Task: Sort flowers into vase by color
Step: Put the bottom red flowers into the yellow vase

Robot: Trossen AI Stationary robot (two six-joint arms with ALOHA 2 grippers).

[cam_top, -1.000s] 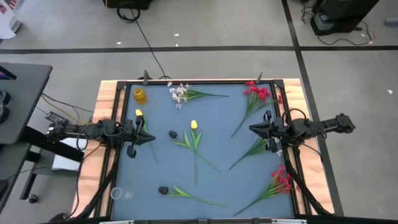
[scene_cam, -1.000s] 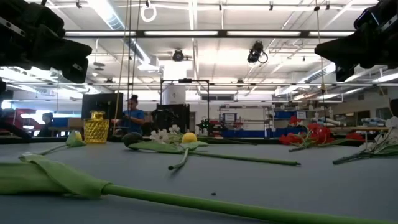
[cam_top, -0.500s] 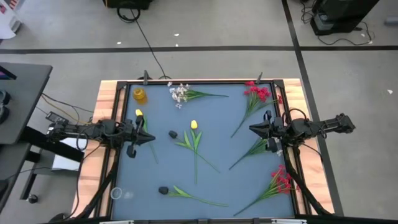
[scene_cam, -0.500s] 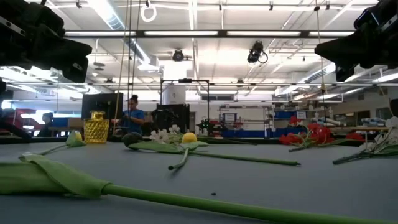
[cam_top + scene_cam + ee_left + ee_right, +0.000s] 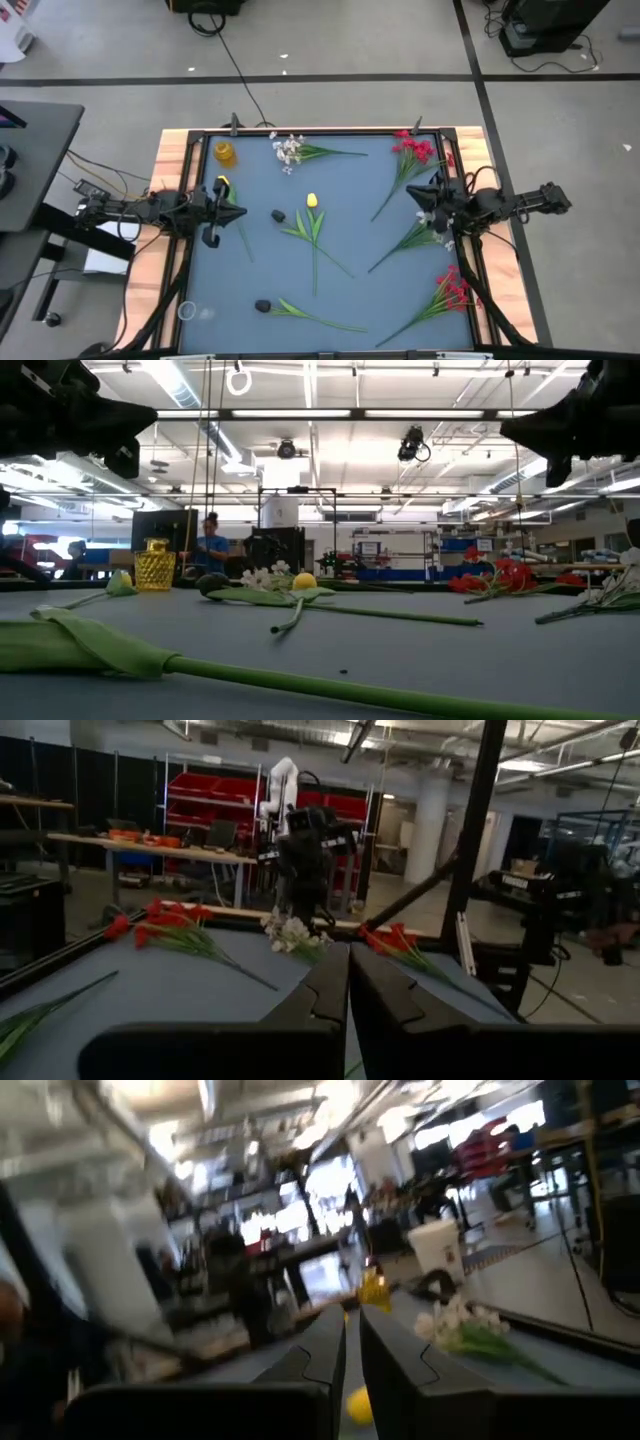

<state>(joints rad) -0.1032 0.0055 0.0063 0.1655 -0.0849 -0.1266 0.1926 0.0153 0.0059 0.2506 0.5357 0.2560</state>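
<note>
Left gripper (image 5: 240, 214) clenched on nothing, hanging over the desk's (image 5: 350, 240) left edge by a yellow tulip (image 5: 222, 183). Right gripper (image 5: 422, 199) slightly open and empty, above the right side between red flowers (image 5: 412, 149) and a green stem. Flowers lying scattered flat: white spray (image 5: 288, 151) near the yellow vase (image 5: 225, 153) at the far left corner, another tulip (image 5: 311, 201) mid-desk, more red (image 5: 455, 290) near right.

White flowers (image 5: 462, 1323) beyond closed fingers (image 5: 325, 1342)

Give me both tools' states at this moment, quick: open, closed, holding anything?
Left tool: closed, empty, raised over the table's left side.
Right tool: slightly open, empty, raised over the table's right side.
</note>
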